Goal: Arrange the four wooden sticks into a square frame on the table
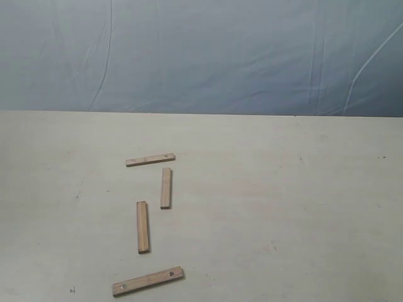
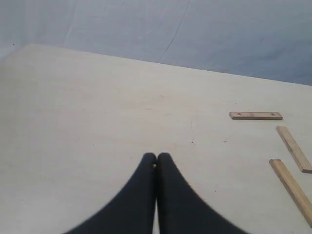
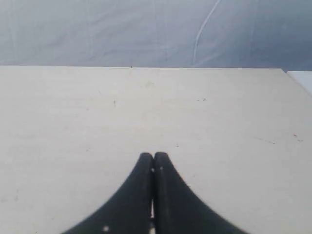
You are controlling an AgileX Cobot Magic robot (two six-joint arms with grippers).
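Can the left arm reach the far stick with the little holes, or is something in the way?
Probably yes. The left tool is shut and empty, and only bare table lies between it and that stick; nothing blocks it. It must open first.

The table [image 1: 296, 207] carries the far holed stick [image 1: 150, 160], lying crosswise left of the middle, its right end a little farther back. Just nearer, below that right end, the upper plain stick [image 1: 165, 187] runs lengthwise. The lower plain stick [image 1: 143, 227] lies nearer still and slightly left, also lengthwise. The near holed stick [image 1: 148, 280] lies crosswise and slanted by the view's bottom edge. All four lie flat, none touching another. A wrinkled blue-grey cloth [image 1: 201, 56] hangs behind the table
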